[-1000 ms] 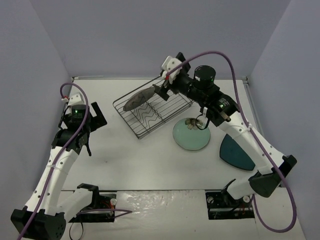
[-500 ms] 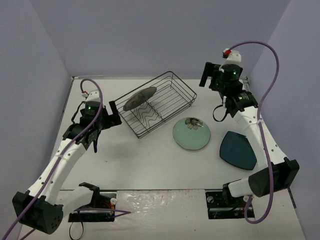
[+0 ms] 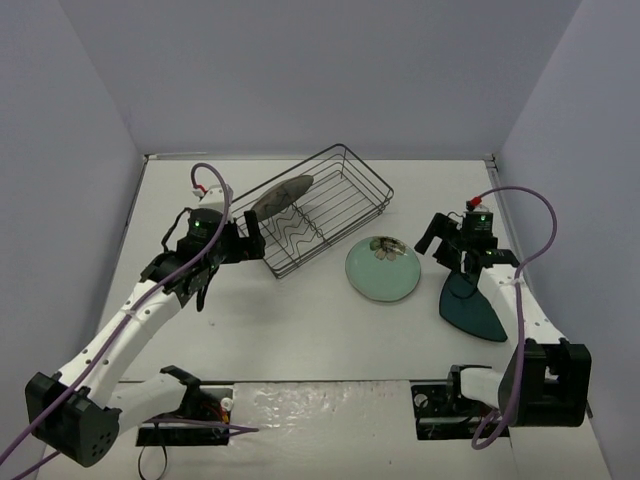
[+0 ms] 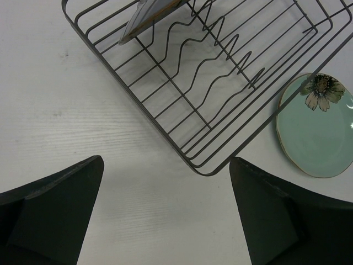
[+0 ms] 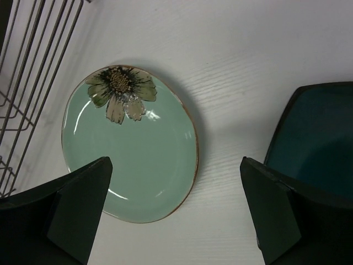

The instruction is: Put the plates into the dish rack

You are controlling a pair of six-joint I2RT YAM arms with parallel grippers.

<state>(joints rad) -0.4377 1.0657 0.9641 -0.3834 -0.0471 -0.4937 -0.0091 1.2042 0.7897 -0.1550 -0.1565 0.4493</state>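
Teal plate (image 3: 470, 310) lies flat on the worktop (image 3: 300, 330), nearest the arm bases and well out from the rack's (image 3: 335, 200) near right side. Mint plate (image 3: 383, 272) lies flat between the teal one and the rack, just beside the rack's near long side, with its flower mark turned toward the rack. The right fingers (image 5: 77, 210) hang spread wide and empty above the gap between these two plates. The mint rim away from the rack sits below the opening, so the mint plate lies rack-ward of these fingers. The right arm is clearly the nearer one for it. The left fingers (image 4: 55, 215), also wide apart and holding nothing, hover off the rack's near left corner, apart from it. Farthest back, the grey plate (image 3: 280, 195) stands tilted on edge in the rack's left end. The rack's long axis runs diagonally, near-left to far-right.
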